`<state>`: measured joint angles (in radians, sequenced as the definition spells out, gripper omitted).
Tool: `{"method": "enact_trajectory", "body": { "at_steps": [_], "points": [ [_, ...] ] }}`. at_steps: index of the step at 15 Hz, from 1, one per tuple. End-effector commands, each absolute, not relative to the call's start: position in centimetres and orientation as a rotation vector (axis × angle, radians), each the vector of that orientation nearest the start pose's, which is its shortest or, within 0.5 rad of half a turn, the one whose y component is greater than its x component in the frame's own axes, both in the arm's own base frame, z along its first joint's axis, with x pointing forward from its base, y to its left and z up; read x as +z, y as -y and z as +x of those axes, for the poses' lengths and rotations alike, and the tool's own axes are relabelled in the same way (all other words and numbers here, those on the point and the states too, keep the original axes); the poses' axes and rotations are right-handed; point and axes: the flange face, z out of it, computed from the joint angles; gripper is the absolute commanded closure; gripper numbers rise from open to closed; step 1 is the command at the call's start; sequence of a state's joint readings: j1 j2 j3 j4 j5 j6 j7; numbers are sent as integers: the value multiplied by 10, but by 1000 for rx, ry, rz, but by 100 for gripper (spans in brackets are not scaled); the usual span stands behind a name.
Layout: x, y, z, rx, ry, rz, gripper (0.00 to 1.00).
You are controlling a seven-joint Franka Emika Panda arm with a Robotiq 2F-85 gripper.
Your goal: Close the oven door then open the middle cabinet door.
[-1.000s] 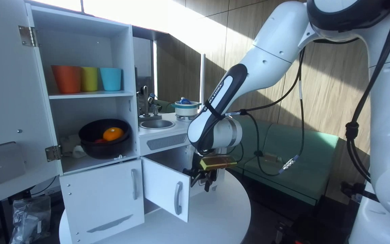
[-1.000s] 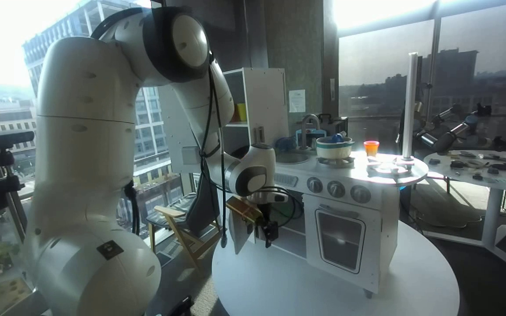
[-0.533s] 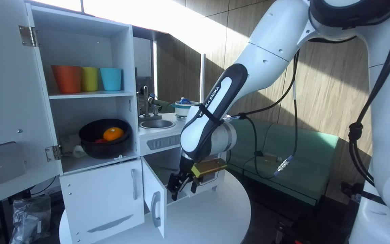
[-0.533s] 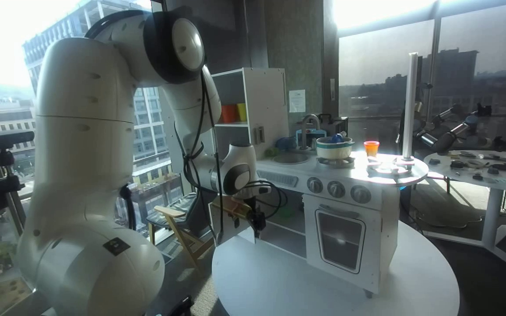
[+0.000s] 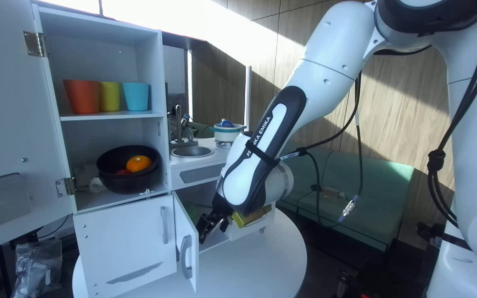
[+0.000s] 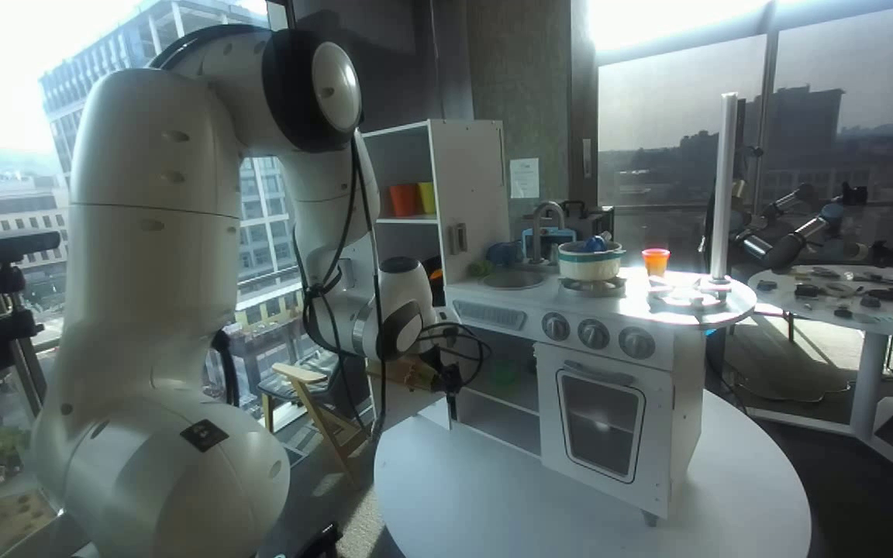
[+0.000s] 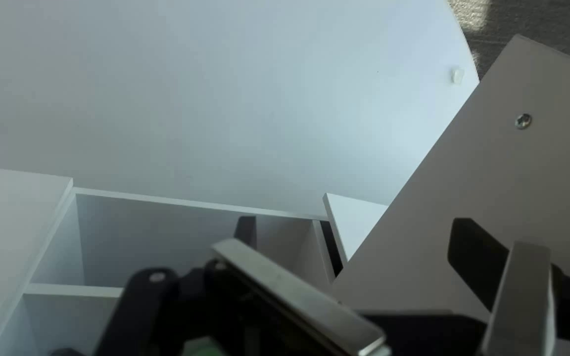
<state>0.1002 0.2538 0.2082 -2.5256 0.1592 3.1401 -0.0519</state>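
Clearly open, the flat white middle cabinet door (image 5: 183, 227) with curved grey handle (image 5: 183, 253), the pincer (image 7: 354, 225) wide beside it.

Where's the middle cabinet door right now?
In an exterior view, the middle cabinet door stands open below the sink, just right of the lower left door, the hand beside its free edge.

In an exterior view, glare bleaches the tall glass window (image 6: 5, 62), upper left; in an exterior view, diagonal sunlight crosses the pale wood-panelled wall (image 5: 300, 29); the wrist view blurs the black-and-silver gripper (image 7: 359, 242).
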Motion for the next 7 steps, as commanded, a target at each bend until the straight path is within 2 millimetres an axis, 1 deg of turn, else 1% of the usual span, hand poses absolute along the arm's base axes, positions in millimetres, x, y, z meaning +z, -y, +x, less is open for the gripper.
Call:
{"method": "enact_trajectory", "body": {
  "at_steps": [1,5,7],
  "points": [
    [228,-109,448,-776,258,-2935,0],
    [229,-73,420,-984,161,-2894,0],
    [228,-53,405,-1084,140,-2865,0]
  ]
}}
